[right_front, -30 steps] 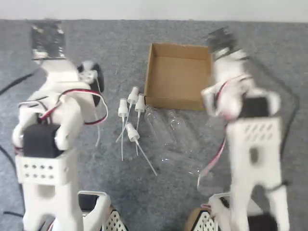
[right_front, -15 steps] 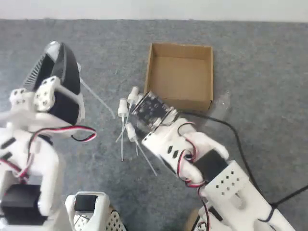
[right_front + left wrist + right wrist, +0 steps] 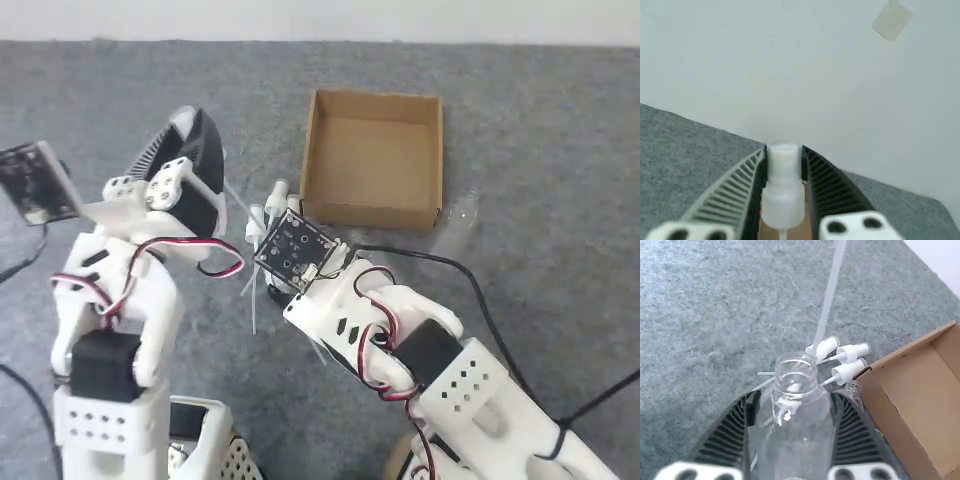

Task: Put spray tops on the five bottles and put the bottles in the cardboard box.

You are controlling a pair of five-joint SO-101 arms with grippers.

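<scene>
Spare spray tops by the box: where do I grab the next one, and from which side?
Grip a spray top by its white head; the thin tube looks too slender to hold. It lies flat on the carpet beside the cardboard box, so come straight down, tool closing across the head.

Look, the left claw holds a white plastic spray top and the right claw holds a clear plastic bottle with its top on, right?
Not quite. The clear plastic bottle in the right claw has no top on: the right wrist view shows its neck open. The left claw does hold a white plastic spray top.
</scene>
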